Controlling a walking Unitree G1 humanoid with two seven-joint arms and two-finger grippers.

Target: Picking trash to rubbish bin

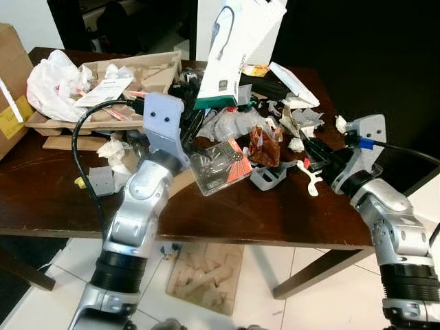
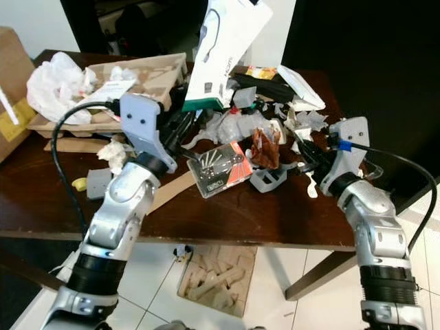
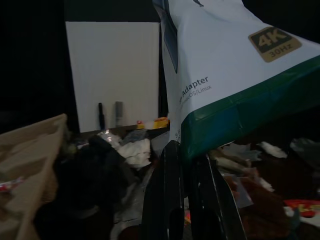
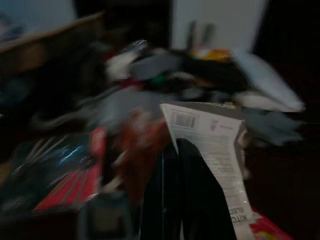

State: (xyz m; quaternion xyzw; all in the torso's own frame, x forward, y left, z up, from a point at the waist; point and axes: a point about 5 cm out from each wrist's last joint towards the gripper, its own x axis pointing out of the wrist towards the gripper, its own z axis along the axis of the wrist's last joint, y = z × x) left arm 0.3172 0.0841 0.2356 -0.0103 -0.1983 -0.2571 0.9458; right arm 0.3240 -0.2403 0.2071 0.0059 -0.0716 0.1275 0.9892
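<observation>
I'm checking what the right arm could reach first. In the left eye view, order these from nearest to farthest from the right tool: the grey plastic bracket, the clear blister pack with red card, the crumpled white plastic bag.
1. Grey plastic bracket, just to the robot's left of the right tool.
2. Clear blister pack with red card, mid-table, beside the left arm.
3. Crumpled white plastic bag, at the far left corner.

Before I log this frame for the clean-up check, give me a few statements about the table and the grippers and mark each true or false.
1. The left gripper holds a white and green box lifted above the table. True.
2. The right gripper is closed on a printed paper label. True.
3. The white plastic bag lies on the floor. False: it rests at the table's far left by a cardboard tray.
4. The clear packet with red trim hangs from the right gripper. False: it lies on the table.
</observation>
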